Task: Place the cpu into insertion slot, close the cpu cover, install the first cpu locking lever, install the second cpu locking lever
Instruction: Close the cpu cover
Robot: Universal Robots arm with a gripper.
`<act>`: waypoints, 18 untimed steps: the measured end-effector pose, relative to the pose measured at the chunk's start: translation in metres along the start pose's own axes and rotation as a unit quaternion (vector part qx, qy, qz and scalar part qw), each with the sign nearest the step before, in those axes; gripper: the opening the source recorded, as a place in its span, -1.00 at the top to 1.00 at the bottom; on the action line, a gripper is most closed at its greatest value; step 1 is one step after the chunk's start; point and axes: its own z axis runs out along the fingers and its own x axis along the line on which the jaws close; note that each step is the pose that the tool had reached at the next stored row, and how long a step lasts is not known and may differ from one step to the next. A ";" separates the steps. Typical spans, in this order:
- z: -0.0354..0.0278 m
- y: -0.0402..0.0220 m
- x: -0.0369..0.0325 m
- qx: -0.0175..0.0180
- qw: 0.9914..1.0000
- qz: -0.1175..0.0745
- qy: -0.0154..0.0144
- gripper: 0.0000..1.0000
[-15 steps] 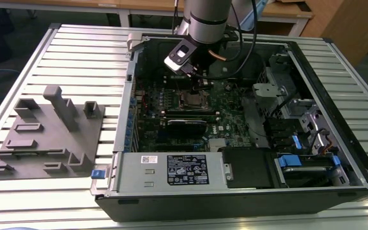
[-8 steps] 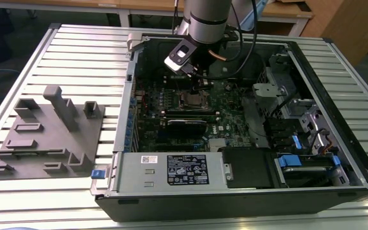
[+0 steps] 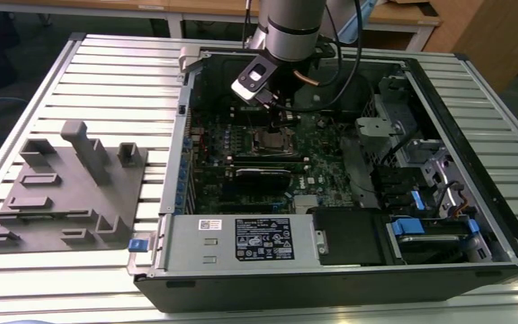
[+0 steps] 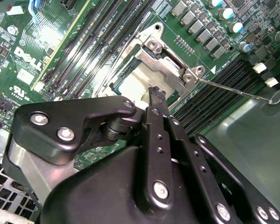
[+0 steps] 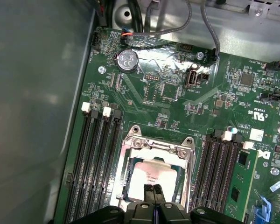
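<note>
— Pincer (image 3: 278,118) is hanging low inside the open computer case (image 3: 331,290) on the table (image 3: 106,74) in the exterior view, right over the insertion slot (image 3: 272,142). Why so close?

— Probably because it is working at the socket itself. In the first wrist view its fingertips (image 5: 149,193) are pressing together, gripping nothing, just over the cpu (image 5: 151,175). The chip is lying flat in the slot, between the banks of memory slots (image 5: 95,158).

— And the cpu cover (image 5: 158,150)?

— It is framing the chip, but I cannot tell whether it is sitting fully down. In the second wrist view a thin locking lever (image 4: 233,89) is sticking out sideways. I judge it unlatched, so nothing is clamping the cover yet.
</note>
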 end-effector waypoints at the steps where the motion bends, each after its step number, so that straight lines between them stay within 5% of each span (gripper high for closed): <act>1: 0.0000 0.0000 0.0000 0.000 1.000 0.000 0.000 0.79; 18: 0.0000 0.0000 0.0000 0.000 1.000 -0.005 0.000 0.79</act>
